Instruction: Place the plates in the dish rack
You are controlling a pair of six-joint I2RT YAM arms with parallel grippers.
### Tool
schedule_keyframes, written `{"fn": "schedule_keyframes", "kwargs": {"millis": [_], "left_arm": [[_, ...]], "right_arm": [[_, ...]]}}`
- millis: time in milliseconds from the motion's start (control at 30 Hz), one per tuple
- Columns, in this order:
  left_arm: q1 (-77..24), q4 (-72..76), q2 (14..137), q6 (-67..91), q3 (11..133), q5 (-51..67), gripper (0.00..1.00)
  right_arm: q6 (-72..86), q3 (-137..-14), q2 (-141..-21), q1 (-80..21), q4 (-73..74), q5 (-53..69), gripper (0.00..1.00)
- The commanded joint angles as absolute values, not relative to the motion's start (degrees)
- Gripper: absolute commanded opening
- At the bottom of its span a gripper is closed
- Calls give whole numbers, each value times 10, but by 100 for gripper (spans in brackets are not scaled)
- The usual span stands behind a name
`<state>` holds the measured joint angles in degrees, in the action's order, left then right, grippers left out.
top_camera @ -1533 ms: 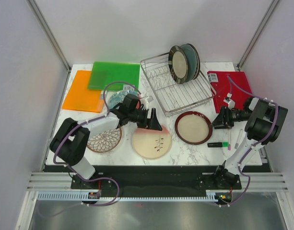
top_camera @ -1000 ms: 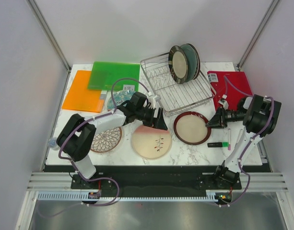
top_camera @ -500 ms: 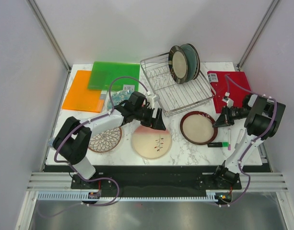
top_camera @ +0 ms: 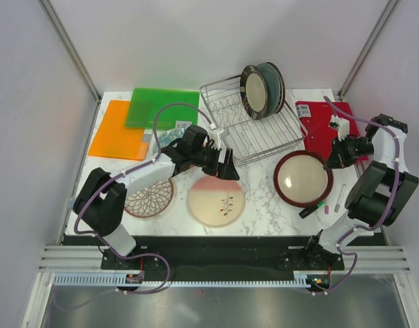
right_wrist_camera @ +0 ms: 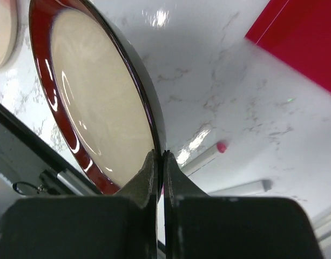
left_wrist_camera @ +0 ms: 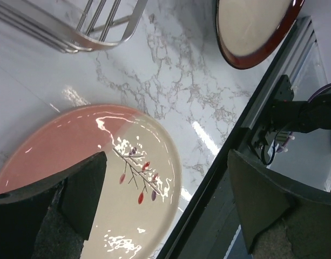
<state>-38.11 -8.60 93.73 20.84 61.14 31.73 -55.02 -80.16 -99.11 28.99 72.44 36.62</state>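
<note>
My right gripper (top_camera: pixel 330 158) (right_wrist_camera: pixel 160 156) is shut on the right rim of the cream plate with the maroon rim (top_camera: pixel 303 178) (right_wrist_camera: pixel 95 108), which is tilted up off the marble table (top_camera: pixel 264 198). My left gripper (top_camera: pixel 226 167) (left_wrist_camera: pixel 166 172) stands wide open just above the far edge of the pink-cream sprig plate (top_camera: pixel 216 200) (left_wrist_camera: pixel 127 162), holding nothing. The brown petal plate (top_camera: pixel 149 198) lies flat at the left. A teal-flowered plate (top_camera: pixel 169 137) shows partly behind the left arm. The wire dish rack (top_camera: pixel 253 130) (left_wrist_camera: pixel 95 32) holds three upright plates (top_camera: pixel 262 89) at its far end.
Green board (top_camera: pixel 165 106) and orange board (top_camera: pixel 117 130) lie at the back left, a red board (top_camera: pixel 325 119) (right_wrist_camera: pixel 300 38) at the back right. A black marker (top_camera: pixel 308 210) and pens (top_camera: pixel 339 198) (right_wrist_camera: pixel 203 156) lie near the right arm's base.
My right gripper closed on the maroon-rimmed plate's rim and pulled it right, tilting it up. My left gripper opened wider and edged toward the rack above the sprig plate.
</note>
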Motion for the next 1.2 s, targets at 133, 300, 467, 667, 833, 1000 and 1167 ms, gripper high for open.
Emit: {"fn": "schedule_keyframes", "kwargs": {"millis": [133, 300, 467, 667, 833, 1000, 1167], "left_arm": [[-381, -33, 918, 201, 702, 345, 100], [-382, -33, 964, 192, 777, 350, 100], [-388, -37, 1011, 159, 827, 341, 100], [-405, -43, 1060, 137, 883, 326, 100], [-424, -47, 1093, 127, 921, 307, 100], [-433, -38, 1107, 131, 943, 358, 69], [-431, -47, 1082, 113, 929, 427, 2]], "right_arm": [[-548, -853, -936, 287, 838, 515, 0], [-515, -892, -974, 269, 837, 597, 0], [-471, -969, -1008, 235, 837, 641, 0], [-450, -1008, -1037, 209, 837, 664, 0], [-440, -1030, -1049, 186, 836, 668, 0], [-441, -1028, -1057, 170, 834, 677, 0], [-454, -1015, -1061, 157, 832, 684, 0]]}}
